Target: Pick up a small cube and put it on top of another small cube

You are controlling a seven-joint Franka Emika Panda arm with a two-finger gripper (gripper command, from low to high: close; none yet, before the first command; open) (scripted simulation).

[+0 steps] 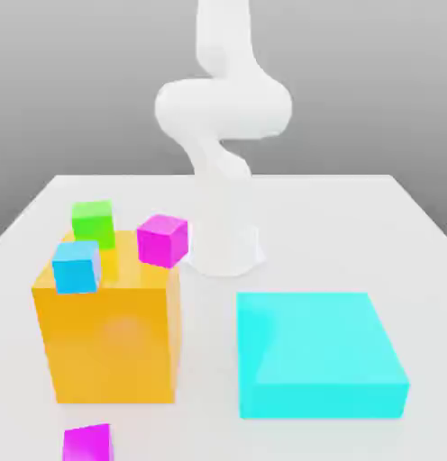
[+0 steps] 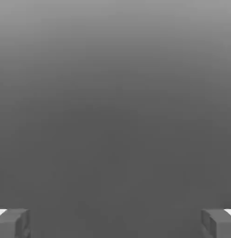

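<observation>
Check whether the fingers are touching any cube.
Apart. The hand view shows both fingers spread wide with nothing between them, facing plain grey background.

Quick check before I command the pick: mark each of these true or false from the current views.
1. The gripper is open with nothing between its fingers. True.
2. Two small magenta cubes are present. True: one beside the orange block, one in front of it.
3. The blue cube sits on the cyan block. False: it is at the orange block's top corner.
4. A magenta cube already rests on the green cube. False: they are apart.
</observation>
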